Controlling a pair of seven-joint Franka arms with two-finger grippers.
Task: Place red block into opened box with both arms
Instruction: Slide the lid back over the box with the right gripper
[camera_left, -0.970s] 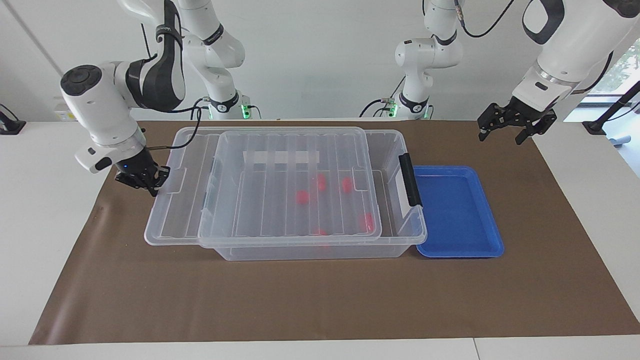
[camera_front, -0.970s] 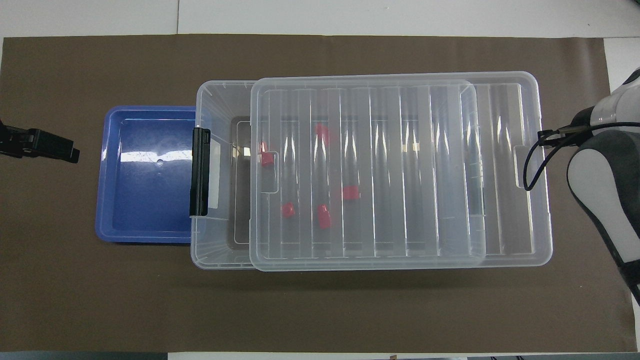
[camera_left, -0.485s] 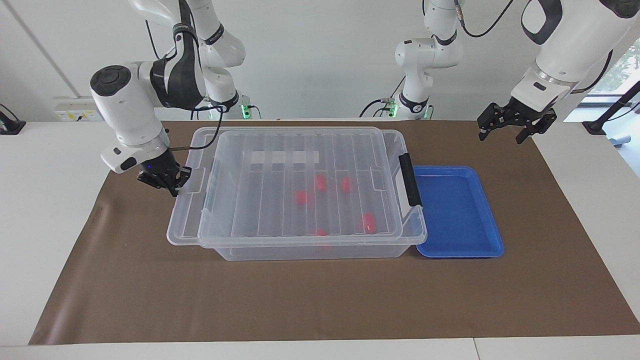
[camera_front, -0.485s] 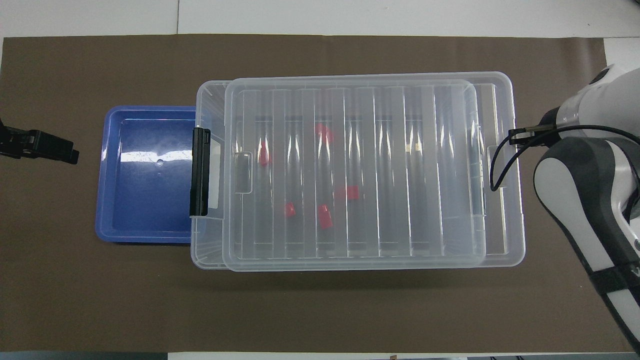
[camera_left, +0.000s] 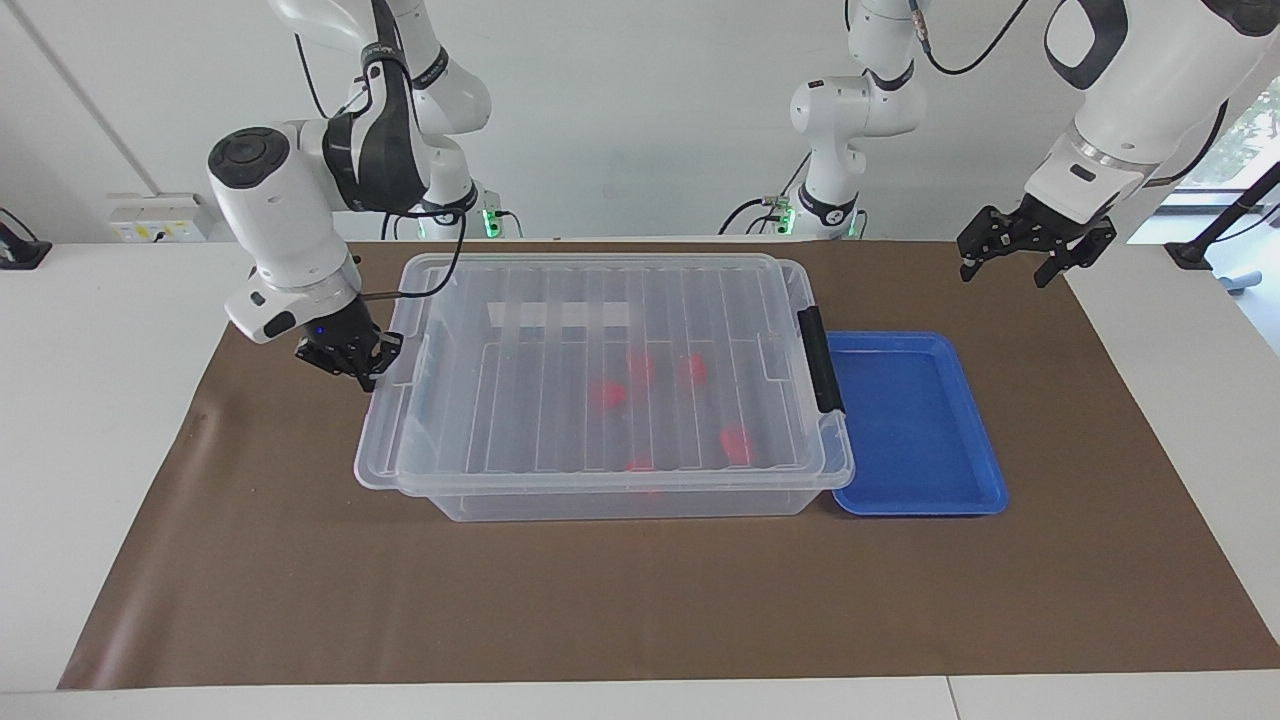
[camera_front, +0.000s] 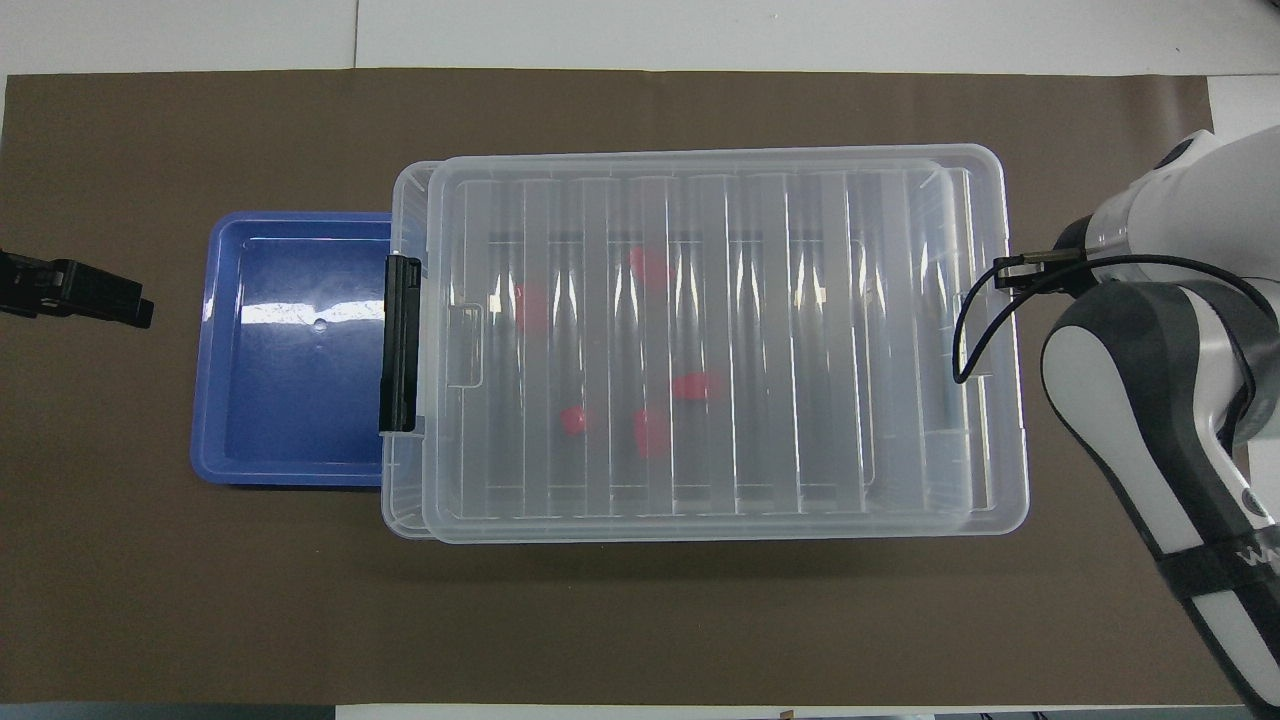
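The clear box stands mid-mat with its ribbed clear lid lying flat over nearly all of its opening. Several red blocks lie inside, seen through the lid, among them one and another. My right gripper is shut and low, its tips against the lid's end rim at the right arm's end of the box; in the overhead view the arm partly hides it. My left gripper hangs open and empty above the mat, past the tray.
A shallow blue tray sits against the box's black-latched end, toward the left arm's end. The lower parts of my own two white arms stand at the robots' edge. A brown mat covers the table.
The right gripper has slid the lid along the box toward the left arm's end, so the lid now covers almost the whole opening. The left arm has stayed still.
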